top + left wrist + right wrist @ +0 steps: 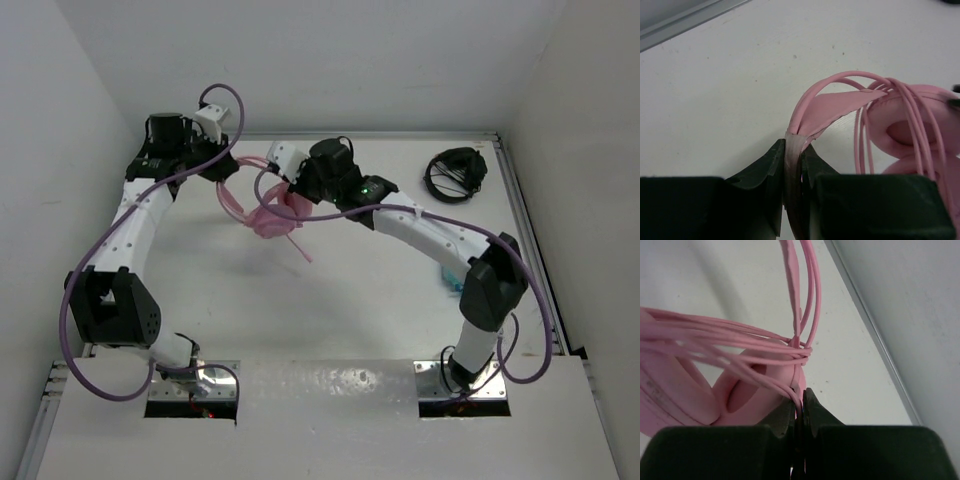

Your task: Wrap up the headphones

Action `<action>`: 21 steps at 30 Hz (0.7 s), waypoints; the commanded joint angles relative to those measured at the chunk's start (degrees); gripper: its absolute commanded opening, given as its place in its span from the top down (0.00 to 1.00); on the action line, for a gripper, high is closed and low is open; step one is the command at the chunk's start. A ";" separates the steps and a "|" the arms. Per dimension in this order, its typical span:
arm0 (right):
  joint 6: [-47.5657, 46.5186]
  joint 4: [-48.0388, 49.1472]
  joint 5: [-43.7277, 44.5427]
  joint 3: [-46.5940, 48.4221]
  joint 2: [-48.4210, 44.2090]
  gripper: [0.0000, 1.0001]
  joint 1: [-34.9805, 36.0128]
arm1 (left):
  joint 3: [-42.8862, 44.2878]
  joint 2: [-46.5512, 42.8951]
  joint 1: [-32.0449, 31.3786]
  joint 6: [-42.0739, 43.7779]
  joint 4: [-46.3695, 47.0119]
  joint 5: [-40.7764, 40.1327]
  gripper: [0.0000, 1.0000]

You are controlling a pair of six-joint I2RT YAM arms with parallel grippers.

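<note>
The pink headphones (268, 220) hang from my grippers above the table's back middle, earcups together, with the thin pink cable (740, 347) looped several times across them. My left gripper (796, 150) is shut on the pink headband (832, 107) at its far left end. My right gripper (800, 399) is shut on a strand of the pink cable just beside an earcup (747, 395). In the top view the left gripper (222, 172) sits left of the headphones and the right gripper (296, 195) right above them. A loose cable end (300, 250) trails toward the front.
Black headphones with a coiled black cable (456, 173) lie at the back right corner. A light blue object (452, 282) shows under the right arm's elbow. A metal rail (525, 230) runs along the table's right edge; white walls close in the back and sides.
</note>
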 commanded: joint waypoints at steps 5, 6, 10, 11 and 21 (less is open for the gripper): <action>8.53 10.82 0.15 2.56 7.90 0.93 -9.76 | -1.18 -5.00 0.47 -1.37 -2.01 9.91 1.00; 9.15 11.26 -0.38 2.74 8.69 0.90 -10.21 | -1.19 -4.92 0.56 -1.72 -2.10 10.79 1.00; 11.53 14.94 -3.54 1.69 10.98 0.62 -12.41 | -0.92 -4.74 0.47 -3.13 -2.19 13.26 1.00; 11.53 15.56 -4.85 0.73 11.59 0.59 -13.02 | -0.84 -4.83 0.56 -3.40 -2.01 13.43 1.00; 11.62 20.23 -18.83 -13.42 8.88 0.40 -14.43 | -0.66 -3.60 0.47 -6.47 0.01 12.12 1.00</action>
